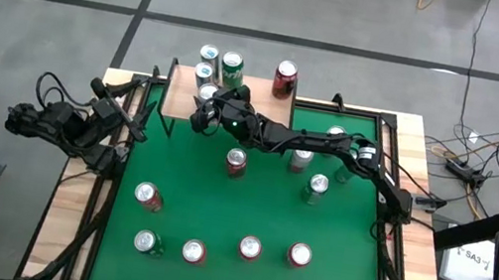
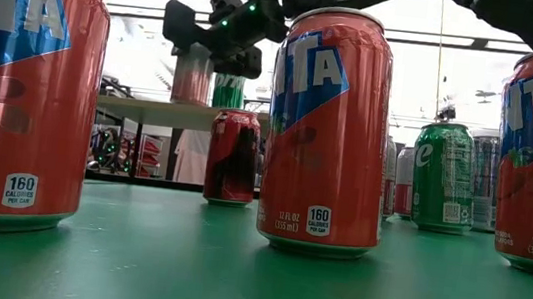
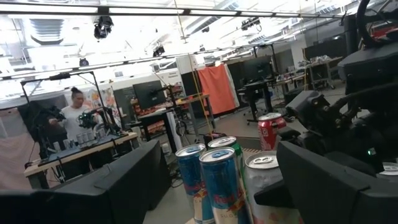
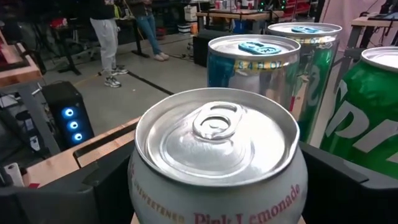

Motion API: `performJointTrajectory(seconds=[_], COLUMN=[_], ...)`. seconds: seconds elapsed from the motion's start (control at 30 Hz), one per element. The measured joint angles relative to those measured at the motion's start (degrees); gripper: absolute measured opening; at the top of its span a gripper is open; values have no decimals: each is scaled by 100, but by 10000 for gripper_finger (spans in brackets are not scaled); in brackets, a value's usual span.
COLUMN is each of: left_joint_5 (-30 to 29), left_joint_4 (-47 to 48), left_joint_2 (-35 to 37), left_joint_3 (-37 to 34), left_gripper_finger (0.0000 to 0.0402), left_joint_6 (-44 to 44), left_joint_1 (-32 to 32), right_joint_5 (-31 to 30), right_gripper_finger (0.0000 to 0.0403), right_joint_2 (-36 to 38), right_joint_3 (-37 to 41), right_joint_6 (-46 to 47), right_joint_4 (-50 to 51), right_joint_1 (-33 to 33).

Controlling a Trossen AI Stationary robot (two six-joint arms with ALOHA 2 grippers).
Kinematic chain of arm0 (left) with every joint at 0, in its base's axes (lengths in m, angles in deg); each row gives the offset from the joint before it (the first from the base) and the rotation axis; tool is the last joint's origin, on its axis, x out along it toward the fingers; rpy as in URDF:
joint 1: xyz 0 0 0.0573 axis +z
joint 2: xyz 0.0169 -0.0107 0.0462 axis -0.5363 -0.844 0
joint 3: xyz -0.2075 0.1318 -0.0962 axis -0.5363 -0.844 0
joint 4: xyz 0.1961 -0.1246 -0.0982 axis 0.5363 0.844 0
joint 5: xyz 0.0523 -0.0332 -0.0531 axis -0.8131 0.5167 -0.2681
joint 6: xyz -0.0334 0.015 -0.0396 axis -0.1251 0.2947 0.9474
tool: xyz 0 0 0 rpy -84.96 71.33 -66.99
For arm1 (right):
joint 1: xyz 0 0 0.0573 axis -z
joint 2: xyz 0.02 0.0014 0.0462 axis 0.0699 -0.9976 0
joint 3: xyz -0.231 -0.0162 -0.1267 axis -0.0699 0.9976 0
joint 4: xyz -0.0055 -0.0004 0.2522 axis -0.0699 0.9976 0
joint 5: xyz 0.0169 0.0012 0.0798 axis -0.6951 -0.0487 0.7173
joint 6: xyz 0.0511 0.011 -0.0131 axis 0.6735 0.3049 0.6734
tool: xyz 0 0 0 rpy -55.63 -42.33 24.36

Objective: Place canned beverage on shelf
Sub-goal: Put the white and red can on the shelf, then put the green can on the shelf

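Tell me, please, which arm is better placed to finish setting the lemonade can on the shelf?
The right. Its gripper is over the shelf, jaws straddling the pink lemonade can beside the cans already there. The left gripper waits at the table's left edge, jaws open.

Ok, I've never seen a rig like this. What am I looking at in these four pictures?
Two robot arms work at a green table. One picture looks straight down, one looks level across the table top, and one comes from a camera on each wrist. The left gripper waits open at the table's left edge. The right gripper is over the shelf, a small wood board at the back. It sits around a Pink Lemonade can standing there beside other cans. Whether it grips that can, I cannot tell. More cans stand on the table.
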Motion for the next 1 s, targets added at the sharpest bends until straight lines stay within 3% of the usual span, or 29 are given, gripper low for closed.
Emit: performJointTrajectory(seconds=[1.0], left_joint_5=[23], left_joint_4=[41], left_joint_2=[-7], left_joint_3=[0], left_gripper_finger=[306], left_joint_6=[14], left_joint_1=[-1], right_joint_5=[13], right_gripper_finger=[329], right_joint_2=[482], right_joint_3=[-15], right_joint_6=[-195], right_joint_4=[1], right_joint_1=[-68])
